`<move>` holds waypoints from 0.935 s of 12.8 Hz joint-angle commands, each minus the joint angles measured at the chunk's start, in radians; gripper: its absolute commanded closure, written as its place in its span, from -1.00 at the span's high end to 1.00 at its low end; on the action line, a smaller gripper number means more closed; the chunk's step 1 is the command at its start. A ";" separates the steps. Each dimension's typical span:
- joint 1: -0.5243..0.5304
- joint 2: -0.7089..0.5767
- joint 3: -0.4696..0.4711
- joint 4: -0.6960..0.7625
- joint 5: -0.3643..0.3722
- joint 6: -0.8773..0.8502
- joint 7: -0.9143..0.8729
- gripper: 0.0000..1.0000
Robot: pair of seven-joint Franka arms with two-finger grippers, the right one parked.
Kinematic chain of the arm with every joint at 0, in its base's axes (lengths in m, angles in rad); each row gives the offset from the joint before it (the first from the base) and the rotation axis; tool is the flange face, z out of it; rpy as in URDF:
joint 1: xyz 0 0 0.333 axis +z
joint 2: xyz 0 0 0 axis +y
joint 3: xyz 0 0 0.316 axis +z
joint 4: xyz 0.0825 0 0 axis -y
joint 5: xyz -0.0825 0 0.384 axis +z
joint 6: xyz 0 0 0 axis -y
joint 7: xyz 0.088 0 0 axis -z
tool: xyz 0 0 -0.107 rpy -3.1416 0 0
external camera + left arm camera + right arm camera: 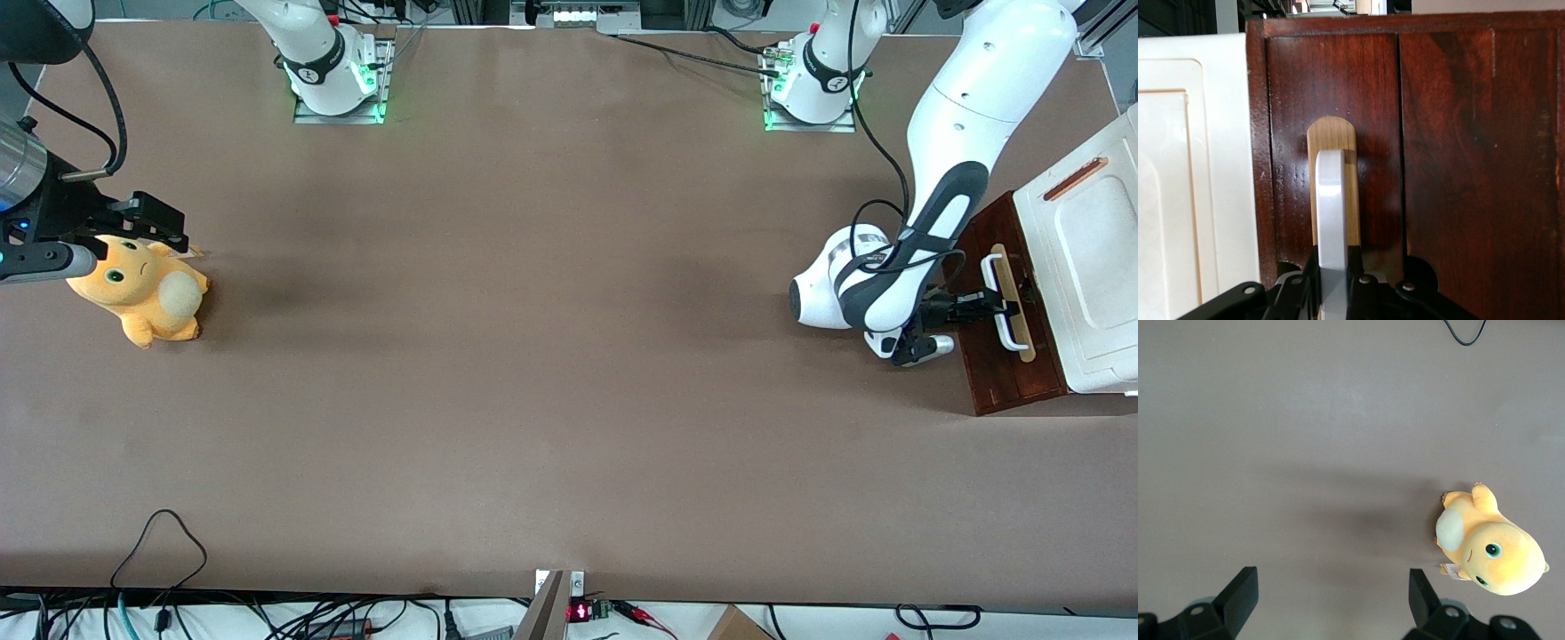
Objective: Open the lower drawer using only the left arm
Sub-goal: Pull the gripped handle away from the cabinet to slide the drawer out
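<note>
Up close, the left arm (951, 133) bends down over the brown surface (533, 356) at its own end of the table, its black hand (1000, 308) pressed against the lower drawer (1009, 373), whose dark red-brown front faces the open surface. From the wrist camera, the fingers (1301, 290) sit narrowed to either side of the white handle (1331, 207), clamped on the bar, which stands proud of a pale wood strip (1333, 133) fixed to the drawer front (1458, 167). A white moulded cabinet top (1080, 258) sits above the drawer, and the drawer front sits shut, flush with the cabinet's frame. Seen from the front camera, the hand meets the handle (1003, 302) at about the handle's midpoint, with the arm's white wrist (827, 289) at nine o'clock from it. Toward the parked arm's end of the surface, well apart from the drawer, lies an orange plush toy (142, 298) on its side.
</note>
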 commanded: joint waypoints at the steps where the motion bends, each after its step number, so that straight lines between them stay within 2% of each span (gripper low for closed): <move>1: -0.082 0.012 -0.015 0.026 0.017 -0.035 -0.004 -0.92; 6: -0.163 0.036 -0.093 0.038 0.002 -0.145 -0.004 -0.92; 12: -0.155 0.040 -0.090 0.047 -0.012 -0.141 -0.003 -0.91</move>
